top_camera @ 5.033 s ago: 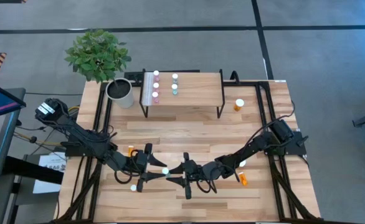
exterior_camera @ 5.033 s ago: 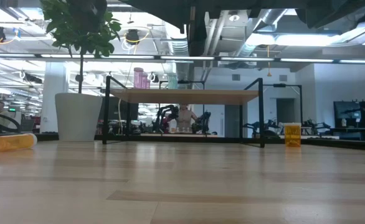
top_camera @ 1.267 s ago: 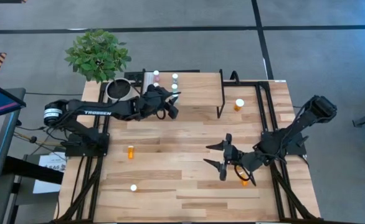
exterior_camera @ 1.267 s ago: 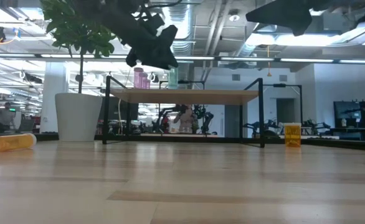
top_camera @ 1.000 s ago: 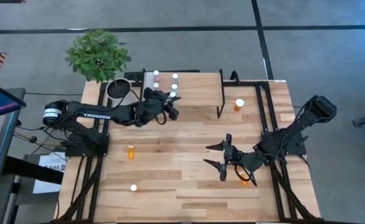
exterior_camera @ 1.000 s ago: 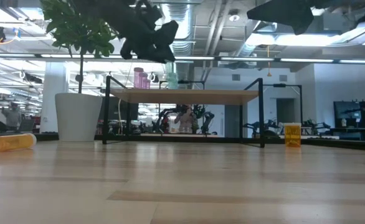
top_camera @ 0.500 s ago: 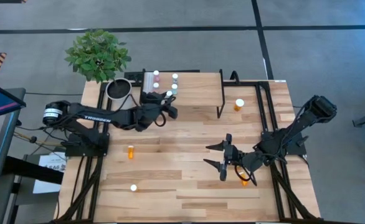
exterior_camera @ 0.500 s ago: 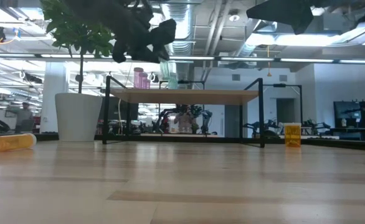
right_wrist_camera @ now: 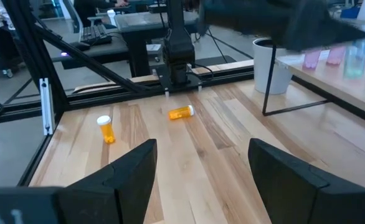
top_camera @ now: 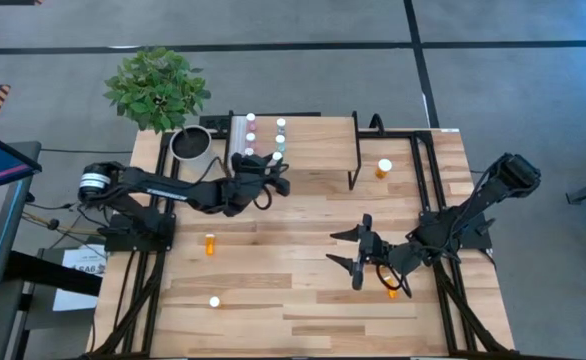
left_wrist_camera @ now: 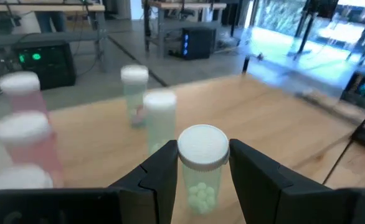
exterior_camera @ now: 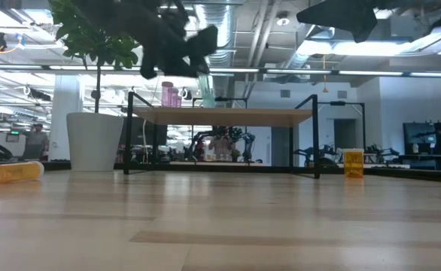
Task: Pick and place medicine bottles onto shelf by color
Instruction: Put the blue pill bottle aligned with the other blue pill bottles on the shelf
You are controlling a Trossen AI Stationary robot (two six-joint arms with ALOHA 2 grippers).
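Observation:
The light-wood shelf (top_camera: 318, 150) stands at the table's far middle. On it stand pink vials (top_camera: 251, 123) at the left and two teal vials (top_camera: 281, 126) beside them; both rows also show in the left wrist view (left_wrist_camera: 22, 93) (left_wrist_camera: 134, 90). My left gripper (top_camera: 271, 163) is over the shelf's near left part, shut on a third teal vial (left_wrist_camera: 201, 163) with a white cap. My right gripper (top_camera: 352, 253) hangs open and empty over the table right of the middle. An orange vial (top_camera: 391, 290) lies near it. My left gripper pinches the teal vial's body (left_wrist_camera: 200, 186) between its two fingers, just below the white cap (left_wrist_camera: 202, 145). The fingers (left_wrist_camera: 162, 171) come slanting from the table's near left side. The vial stands roughly upright; whether its base rests on the shelf I cannot tell.
A grey-white plant pot (top_camera: 193, 148) stands left of the shelf. A larger orange vial (top_camera: 384, 168) stands right of it. An orange vial (top_camera: 210, 243) lies and a white-capped vial (top_camera: 214, 301) stands on the table's near left. Black frame rails (top_camera: 423, 170) run along both sides.
My left arm has reached forward from the table's near middle to the shelf, and its gripper is shut on the teal vial at the shelf's near left part. The vial has moved toward the shelf's near edge.

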